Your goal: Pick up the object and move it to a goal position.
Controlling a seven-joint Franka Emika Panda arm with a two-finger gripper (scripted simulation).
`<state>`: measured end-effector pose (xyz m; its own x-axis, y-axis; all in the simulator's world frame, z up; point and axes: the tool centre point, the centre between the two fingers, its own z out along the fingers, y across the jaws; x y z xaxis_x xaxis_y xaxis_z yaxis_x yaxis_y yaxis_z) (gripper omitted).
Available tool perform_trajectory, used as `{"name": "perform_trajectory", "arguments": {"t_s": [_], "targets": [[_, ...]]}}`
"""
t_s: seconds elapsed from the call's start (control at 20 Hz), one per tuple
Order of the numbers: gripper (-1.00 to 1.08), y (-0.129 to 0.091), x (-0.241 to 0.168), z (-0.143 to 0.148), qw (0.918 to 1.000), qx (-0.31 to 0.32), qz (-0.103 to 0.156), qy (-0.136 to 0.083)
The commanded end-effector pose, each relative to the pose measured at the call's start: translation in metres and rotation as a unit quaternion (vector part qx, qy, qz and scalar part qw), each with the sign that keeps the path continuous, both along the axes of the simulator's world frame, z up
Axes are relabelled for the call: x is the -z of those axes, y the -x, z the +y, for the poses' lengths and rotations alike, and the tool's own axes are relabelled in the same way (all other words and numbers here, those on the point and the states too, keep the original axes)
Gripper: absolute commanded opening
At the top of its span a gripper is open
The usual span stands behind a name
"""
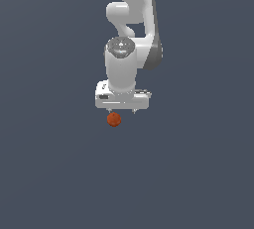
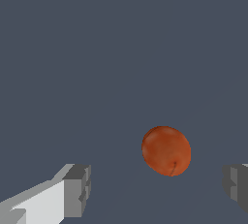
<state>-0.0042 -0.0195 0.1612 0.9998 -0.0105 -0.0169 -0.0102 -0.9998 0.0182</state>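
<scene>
1. Hanging from above in the exterior view, the white Franka arm (image 1: 130,25) pointed its wrist straight down over a plain dark grey-blue surface (image 1: 49,173).
2. The gripper (image 1: 121,111) sat at the arm's lower end, its wide white body level, with only short stubs of its fingers visible beneath it in that view.
3. The orange-red ball (image 1: 114,119) lay just below the gripper body, toward the exterior view's left of the gripper's middle line, and looked much smaller than the gripper.
4. In the wrist view the ball (image 2: 166,151) appeared round, with a slightly uneven skin and a thin dark mark near its lower edge.
5. The wrist view showed two grey fingertips (image 2: 77,190) set well apart, one on a white finger and the other cut off by the picture's edge.
6. The ball lay between those fingertips, closer to the cut-off one, with bare surface visible on both sides of it.
7. Neither pad touched the ball, so the claw was released and wide, grasping nothing.
8. Whether the ball rested on the surface or sat slightly above it could not be told, since no shadow or contact line was visible.
9. No goal marker could be made out in either view.
</scene>
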Motion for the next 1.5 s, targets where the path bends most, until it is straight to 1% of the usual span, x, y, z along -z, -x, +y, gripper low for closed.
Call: {"name": "perform_trajectory", "arguments": {"t_s": [0.0, 0.5, 0.9, 1.15, 1.45], "targets": [[1.0, 0.0, 0.0, 0.0, 1.0, 0.0, 0.0, 0.0], [1.0, -0.006, -0.016, -0.009, 0.9997, -0.02, -0.009, 0.008], [1.0, -0.006, -0.015, -0.008, 0.9997, -0.02, -0.009, 0.007], [1.0, -0.005, -0.013, -0.009, 0.9999, -0.002, -0.009, 0.007], [1.0, -0.003, -0.008, -0.011, 0.9991, 0.041, -0.01, 0.004]]}}
